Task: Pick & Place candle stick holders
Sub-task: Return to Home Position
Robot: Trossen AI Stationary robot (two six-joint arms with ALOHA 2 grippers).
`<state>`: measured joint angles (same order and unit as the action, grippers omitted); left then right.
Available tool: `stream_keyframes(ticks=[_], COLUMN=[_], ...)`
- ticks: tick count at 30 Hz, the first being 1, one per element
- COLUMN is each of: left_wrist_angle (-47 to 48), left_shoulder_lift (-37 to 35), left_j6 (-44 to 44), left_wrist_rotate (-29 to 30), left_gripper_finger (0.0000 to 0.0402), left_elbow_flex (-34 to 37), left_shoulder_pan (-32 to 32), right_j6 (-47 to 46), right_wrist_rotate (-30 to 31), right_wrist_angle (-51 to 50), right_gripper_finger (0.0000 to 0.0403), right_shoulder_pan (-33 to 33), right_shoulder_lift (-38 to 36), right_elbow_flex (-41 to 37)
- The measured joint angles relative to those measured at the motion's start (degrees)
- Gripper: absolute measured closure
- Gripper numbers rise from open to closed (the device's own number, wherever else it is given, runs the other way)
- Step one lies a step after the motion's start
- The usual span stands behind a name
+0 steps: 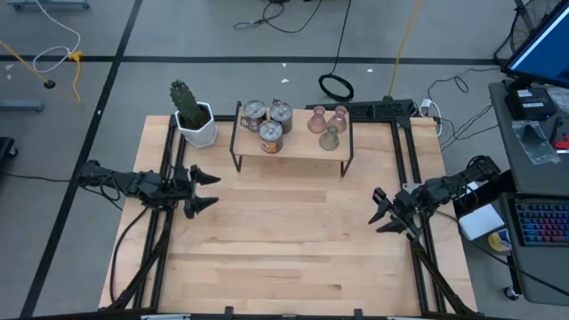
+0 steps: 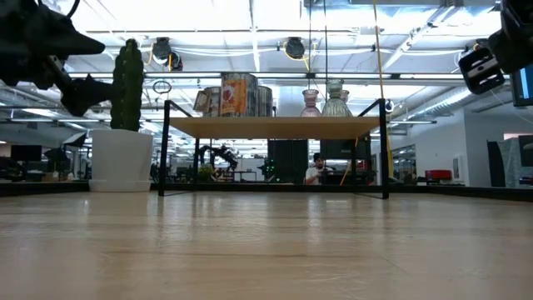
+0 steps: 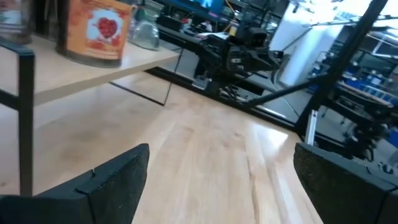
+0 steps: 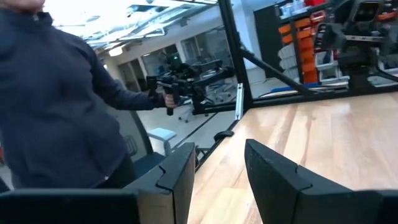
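Three cans and three candle stick holders stand on a small wooden shelf (image 1: 293, 148) at the table's far middle. Three shiny silver cans (image 1: 269, 121) are on its left half, one with an orange label (image 3: 93, 31). Two pinkish glass holders (image 1: 327, 118) and an olive-green one (image 1: 331, 138) are on its right half. My left gripper (image 1: 213, 190) hovers open at the table's left edge, level and pointing right toward the shelf's near left leg. My right gripper (image 1: 379, 212) hovers at the right edge, pointing left, its fingers (image 4: 180, 165) apart with nothing between them.
A white pot with a green cactus (image 1: 192, 116) stands at the far left corner beside the shelf. The shelf rests on thin black legs (image 2: 164, 150). A person in a dark blue top (image 4: 56, 93) shows beyond the table in the right wrist view. Bare wood lies between the grippers.
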<state>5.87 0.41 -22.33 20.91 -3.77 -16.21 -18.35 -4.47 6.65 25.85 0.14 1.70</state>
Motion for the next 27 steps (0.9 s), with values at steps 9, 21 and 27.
stream_keyframes(ticks=[9,21,27], left_wrist_angle=[0.0,0.0,0.0], left_shoulder_lift=[0.0,0.0,0.0], left_j6=[5.1,3.8,2.5], left_wrist_rotate=[-0.9,-0.9,-0.9], left_gripper_finger=[0.0007,0.0007,0.0007], left_elbow_flex=[0.0,0.0,0.0], left_shoulder_pan=[0.0,0.0,0.0], right_j6=[2.4,3.2,2.6], right_wrist_rotate=[-0.2,-0.1,-0.1], right_wrist_angle=[0.0,0.0,0.0], right_gripper_finger=[0.0271,0.0271,0.0271], right_shoulder_pan=[0.0,0.0,0.0], right_shoulder_lift=[0.0,0.0,0.0], right_elbow_flex=[-0.1,-0.2,-0.2])
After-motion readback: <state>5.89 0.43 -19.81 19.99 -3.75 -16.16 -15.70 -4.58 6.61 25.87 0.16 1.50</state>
